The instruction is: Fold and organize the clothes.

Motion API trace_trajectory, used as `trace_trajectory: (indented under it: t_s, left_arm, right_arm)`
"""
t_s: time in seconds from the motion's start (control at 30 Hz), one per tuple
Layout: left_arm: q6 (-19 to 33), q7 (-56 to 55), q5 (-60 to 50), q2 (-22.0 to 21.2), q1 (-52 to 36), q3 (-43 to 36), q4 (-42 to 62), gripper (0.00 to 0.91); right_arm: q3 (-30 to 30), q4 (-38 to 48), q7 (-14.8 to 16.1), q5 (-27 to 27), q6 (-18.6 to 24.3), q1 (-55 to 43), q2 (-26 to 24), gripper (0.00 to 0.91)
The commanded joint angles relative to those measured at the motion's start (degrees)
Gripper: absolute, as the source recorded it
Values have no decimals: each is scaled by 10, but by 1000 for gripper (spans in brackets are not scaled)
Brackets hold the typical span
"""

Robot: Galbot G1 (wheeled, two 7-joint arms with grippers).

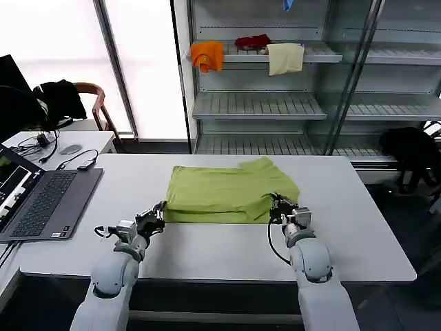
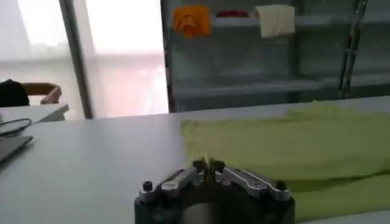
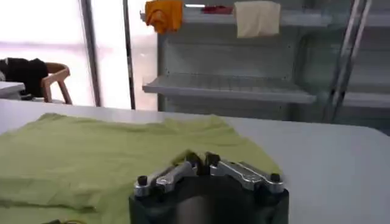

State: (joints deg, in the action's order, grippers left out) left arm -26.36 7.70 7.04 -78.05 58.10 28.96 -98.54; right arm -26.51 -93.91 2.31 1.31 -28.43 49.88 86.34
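Observation:
The clothes are one lime-green T-shirt point(image 1: 227, 193), lying in a folded rectangle at the middle of the white table point(image 1: 358, 227), with a sleeve sticking out at its far right. My left gripper point(image 1: 160, 212) sits at the shirt's near left corner. In the left wrist view that gripper point(image 2: 208, 165) is shut, with a sliver of green fabric point(image 2: 292, 146) pinched between its tips. My right gripper point(image 1: 275, 205) is at the near right corner. The right wrist view shows this gripper point(image 3: 202, 161) shut on a raised fold of the shirt point(image 3: 91, 158).
An open laptop point(image 1: 41, 200) and cables point(image 1: 76, 160) lie on the table's left side. Behind the table stands a metal shelf unit point(image 1: 262, 103) with orange point(image 1: 207, 55), red point(image 1: 253, 41) and cream point(image 1: 285, 58) cloths. A chair point(image 1: 89, 96) with a black garment stands at the back left.

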Motion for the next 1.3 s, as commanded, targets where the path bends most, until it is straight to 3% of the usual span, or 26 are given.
trace_trajectory:
  t_s: [0.03, 0.2, 0.37, 0.6, 0.93, 0.97, 1.0, 1.07, 1.1, 1.17, 1.2, 1.27, 1.3]
  left_arm:
    - [4, 1, -15, 4, -20, 4, 20, 907]
    - [0, 0, -12, 7, -11, 14, -3, 907]
    - [-5, 0, -12, 10, 14, 16, -23, 907]
    - [-39, -16, -12, 6, 40, 6, -34, 907]
    - [-54, -27, -18, 6, 54, 3, -49, 907]
    - [-54, -27, -18, 6, 54, 3, -49, 907]
    - [-54, -27, -18, 6, 55, 3, -49, 907]
    - [-54, -27, -18, 5, 55, 2, -47, 907]
    - [-55, -27, -19, 5, 55, 1, -47, 907]
    - [-55, -27, -20, 5, 53, 0, -44, 907]
    - [-55, -27, -20, 4, 53, 0, -43, 766]
    - [-55, -26, -21, 4, 50, -1, -38, 595]
    - [-55, -25, -20, 3, 49, -2, -35, 393]
  right_arm:
    - [-3, 62, -12, -7, 6, -47, 5, 907]
    - [-21, 93, -23, -5, 11, -72, 2, 907]
    - [-29, 64, -18, 12, 6, -61, -22, 907]
    - [-34, -75, 5, 40, -33, 66, -64, 907]
    - [-56, -95, 13, 45, -25, 137, -78, 907]
    - [-57, -95, 12, 45, -25, 141, -77, 846]
    - [-57, -94, 12, 45, -25, 142, -76, 695]
    - [-57, -93, 12, 44, -23, 145, -76, 504]
    - [-56, -90, 13, 42, -22, 147, -75, 191]
    - [-53, -86, 13, 38, -20, 148, -72, 20]
    - [-52, -83, 12, 37, -18, 148, -71, 0]
    - [-51, -79, 13, 35, -16, 148, -68, 0]
    - [-49, -75, 13, 34, -12, 147, -66, 0]
